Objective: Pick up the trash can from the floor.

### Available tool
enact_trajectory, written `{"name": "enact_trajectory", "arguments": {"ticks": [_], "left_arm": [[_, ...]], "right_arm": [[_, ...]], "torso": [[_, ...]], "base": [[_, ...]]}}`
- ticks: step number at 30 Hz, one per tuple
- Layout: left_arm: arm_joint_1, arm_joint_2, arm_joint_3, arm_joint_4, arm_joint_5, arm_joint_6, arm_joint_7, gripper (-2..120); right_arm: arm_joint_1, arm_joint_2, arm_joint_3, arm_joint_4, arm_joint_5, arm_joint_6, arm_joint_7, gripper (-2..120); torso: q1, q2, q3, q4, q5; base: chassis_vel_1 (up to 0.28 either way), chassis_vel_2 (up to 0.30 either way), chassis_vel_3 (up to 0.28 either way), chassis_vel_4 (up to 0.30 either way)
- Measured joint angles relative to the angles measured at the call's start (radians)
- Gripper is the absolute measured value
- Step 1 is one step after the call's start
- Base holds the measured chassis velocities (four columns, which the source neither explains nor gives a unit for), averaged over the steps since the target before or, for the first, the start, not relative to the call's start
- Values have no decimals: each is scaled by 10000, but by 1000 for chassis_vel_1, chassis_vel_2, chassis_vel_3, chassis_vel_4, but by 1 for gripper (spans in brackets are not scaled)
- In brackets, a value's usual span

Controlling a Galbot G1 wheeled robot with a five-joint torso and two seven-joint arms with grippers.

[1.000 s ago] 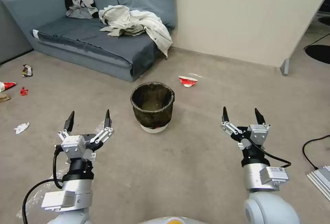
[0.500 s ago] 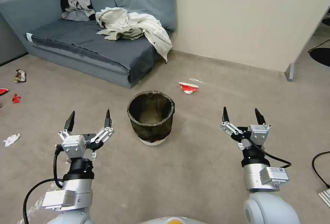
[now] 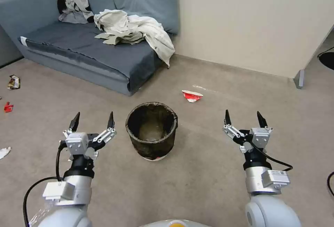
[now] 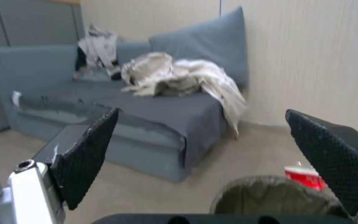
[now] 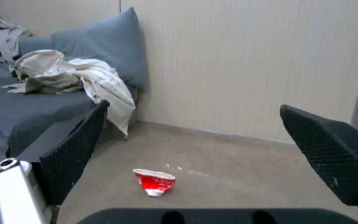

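The small round white plastic trash can (image 3: 152, 135) with its dark bag liner stood on the beige matte floor (image 3: 195, 185) between the released left pincer (image 3: 92, 120) and right pincer (image 3: 243, 119); it looked light and thin-walled (bag probably slippery), best gripped at the rim

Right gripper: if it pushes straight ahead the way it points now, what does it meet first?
Probably the crushed red-and-white cup on the floor, well short of the wall. The right gripper passes right of the trash can; depth is uncertain.
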Motion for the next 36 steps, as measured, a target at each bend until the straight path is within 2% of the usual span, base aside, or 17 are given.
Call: {"name": "enact_trajectory", "arguments": {"ticks": [4, 5, 8, 9, 12, 13, 15, 16, 19, 25, 28, 34, 36], "left_arm": [[-557, 872, -57, 158, -1313, 1611, -310, 100], [-557, 872, -57, 158, -1313, 1611, -310, 100], [-1031, 1457, 7, 302, -2059, 2434, -434, 100], [-1031, 1457, 7, 302, -2059, 2434, -434, 100], [-1676, 2035, 163, 473, -2707, 3380, -584, 100], [-1676, 2035, 163, 473, -2707, 3380, -584, 100], [-2212, 2383, 277, 607, -3227, 4328, -851, 100], [-2212, 2383, 277, 607, -3227, 4328, -851, 100], [-2758, 2754, 424, 867, -4017, 5279, -1275, 100], [-3153, 2929, 459, 1278, -4280, 5675, -1654, 100], [-3880, 3125, 599, 1936, -4999, 6338, -2237, 100], [-4167, 3160, 716, 2349, -5275, 6556, -2329, 100], [-4520, 3211, 944, 2707, -5652, 6802, -2413, 100]], "right_arm": [[-108, -18, 55, -6, 96, -36, -6, 100], [-108, -18, 55, -6, 96, -36, -6, 100], [-190, -12, 111, -3, 226, -87, 17, 100], [-190, -12, 111, -3, 226, -87, 17, 100], [-259, 11, 174, -2, 267, -145, 26, 100], [-259, 11, 174, -2, 267, -145, 26, 100], [-296, 51, 178, -22, 267, -169, 29, 100], [-296, 51, 178, -22, 267, -169, 29, 100], [-282, 84, 87, -248, 212, -170, 29, 100], [-157, 1, -135, -568, 116, -125, 19, 100], [-113, 21, -239, -723, 35, -110, 8, 100], [-132, 104, -267, -788, -83, -105, -6, 100], [-185, 206, -280, -801, -161, -87, -13, 100]], "torso": [[0, 0, -1, 1, 0], [0, 0, -1, 1, 0], [0, 0, 0, 2, 0], [0, 0, 0, 2, 0], [0, 0, 0, -1, 1], [0, 0, 0, -1, 1], [1, 0, 0, 0, 1], [1, 0, 0, 0, 1], [0, 0, 0, -1, 0], [0, 0, 0, 2, 2], [0, 0, 0, -1, 1], [0, -1, 0, 2, 1], [0, -1, 0, 2, 0]], "base": [[0, 0, 0, 0], [0, 0, 0, 0], [0, 0, 0, 0], [0, 0, 0, 0], [0, 0, 0, 0], [0, 0, 0, 0], [0, 0, 0, 0], [0, 0, 0, 0], [0, 0, 0, 0], [0, 0, 0, 0], [0, 0, 0, 0], [0, 0, 0, 0], [0, 0, 0, 0]]}}
